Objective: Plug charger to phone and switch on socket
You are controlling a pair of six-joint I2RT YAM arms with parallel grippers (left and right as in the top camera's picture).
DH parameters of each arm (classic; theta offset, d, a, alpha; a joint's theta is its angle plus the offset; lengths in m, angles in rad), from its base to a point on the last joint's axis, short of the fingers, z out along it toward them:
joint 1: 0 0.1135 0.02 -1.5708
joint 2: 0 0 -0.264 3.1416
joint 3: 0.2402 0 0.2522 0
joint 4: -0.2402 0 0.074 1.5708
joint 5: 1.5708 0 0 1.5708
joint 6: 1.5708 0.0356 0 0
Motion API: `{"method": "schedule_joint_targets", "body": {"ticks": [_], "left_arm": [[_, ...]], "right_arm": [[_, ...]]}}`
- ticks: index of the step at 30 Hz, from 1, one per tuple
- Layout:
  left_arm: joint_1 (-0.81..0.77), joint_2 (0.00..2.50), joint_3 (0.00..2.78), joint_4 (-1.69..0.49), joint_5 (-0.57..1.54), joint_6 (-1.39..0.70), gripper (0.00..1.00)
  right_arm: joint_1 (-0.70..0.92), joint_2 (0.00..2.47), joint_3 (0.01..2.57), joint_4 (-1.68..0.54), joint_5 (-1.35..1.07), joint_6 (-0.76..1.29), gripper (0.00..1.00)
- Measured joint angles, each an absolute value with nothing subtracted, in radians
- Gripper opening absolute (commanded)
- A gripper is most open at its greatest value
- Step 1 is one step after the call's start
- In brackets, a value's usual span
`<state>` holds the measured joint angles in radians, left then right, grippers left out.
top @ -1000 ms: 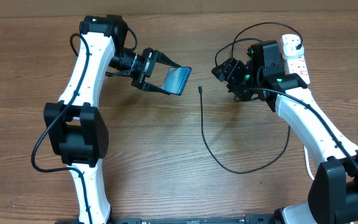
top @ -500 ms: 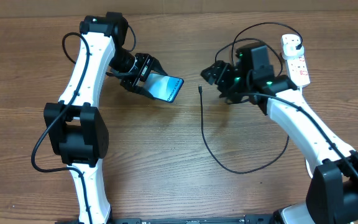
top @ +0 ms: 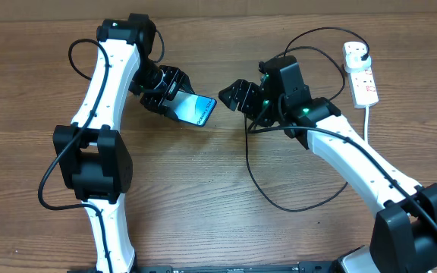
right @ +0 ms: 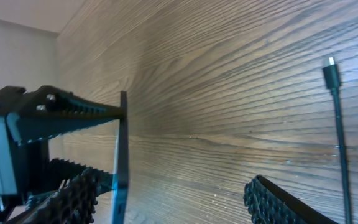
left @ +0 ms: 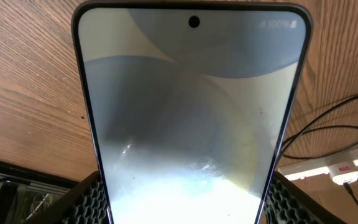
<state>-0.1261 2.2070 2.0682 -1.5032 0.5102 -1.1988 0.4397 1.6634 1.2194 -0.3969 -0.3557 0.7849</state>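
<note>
My left gripper (top: 174,97) is shut on the phone (top: 197,111), holding it tilted above the table with its lit blue screen facing up and right. The phone fills the left wrist view (left: 191,106). It shows edge-on in the right wrist view (right: 122,155). My right gripper (top: 236,94) is open and empty, just right of the phone; in its own view (right: 179,208) the fingers are spread wide. The charger cable (top: 247,155) lies on the table, its connector tip (right: 330,65) to the right of the fingers. The socket (top: 363,77) lies at the far right with the white plug (top: 359,51) in it.
The charger cable loops across the wooden table (top: 180,197) under the right arm and back up to the socket. The thick white cord (top: 367,121) runs down from the socket. The socket and cables also show in the left wrist view (left: 344,169).
My right arm has swung left from near the socket to just beside the phone, over the cable tip. My left gripper has turned the phone and drawn it slightly left.
</note>
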Motion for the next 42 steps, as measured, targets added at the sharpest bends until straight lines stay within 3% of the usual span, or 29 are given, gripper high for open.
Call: {"method": "schedule_joint_targets", "body": {"ticks": [12,18,42], "left_arm": [[-0.126,2.207,2.068,-1.504,0.511,-1.199,0.04],[-0.134,2.207,2.068,-1.504,0.512,-1.199,0.04],[-0.184,2.207,2.068,-1.505,0.519,-1.203,0.04]], "right_arm": [[0.494,1.663,1.219,-0.353,-0.386,0.786,0.74],[0.546,1.670,1.219,-0.326,-0.390,0.809,0.63],[0.603,1.734,1.219,-0.281,-0.336,0.845,0.36]]}}
